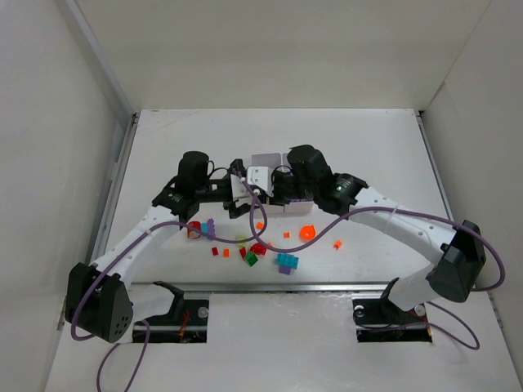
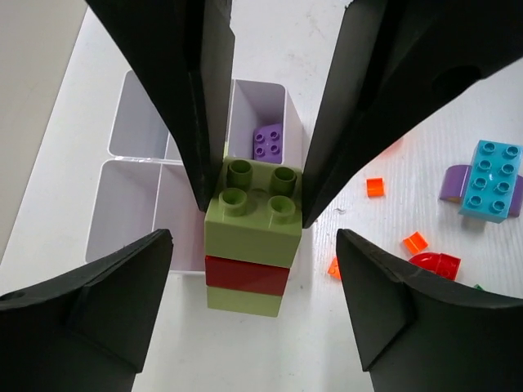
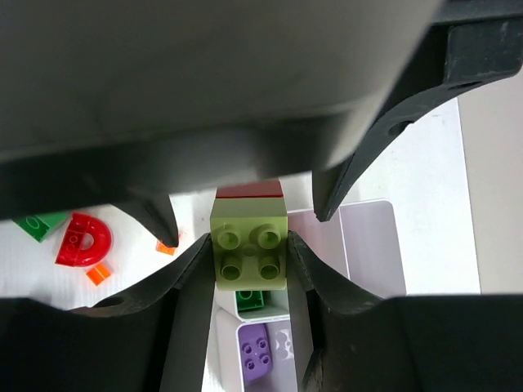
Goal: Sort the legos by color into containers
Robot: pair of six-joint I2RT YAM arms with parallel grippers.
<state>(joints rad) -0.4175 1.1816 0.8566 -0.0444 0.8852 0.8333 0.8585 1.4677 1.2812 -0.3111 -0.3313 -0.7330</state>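
A stack of a yellow-green, a red and a yellow-green lego [image 2: 249, 245] hangs just in front of the white six-compartment tray [image 2: 131, 204]. My right gripper [image 3: 249, 245] is shut on the top yellow-green brick [image 3: 248, 253]; it also shows from above in the left wrist view [image 2: 255, 208]. My left gripper [image 2: 253, 237] is open, its fingers standing wide on either side of the stack's lower part without touching it. A purple brick [image 2: 268, 140] lies in one compartment, and a green brick [image 3: 250, 299] in the one beside it. In the top view both grippers meet at the tray [image 1: 268, 157].
Loose legos lie on the table in front of the tray: a cyan brick [image 1: 287, 261] on a purple one, a red arch [image 1: 258, 248], a green bit [image 1: 252, 259], an orange round piece [image 1: 307, 232], small orange bits [image 1: 337, 243], a red piece [image 1: 194, 229].
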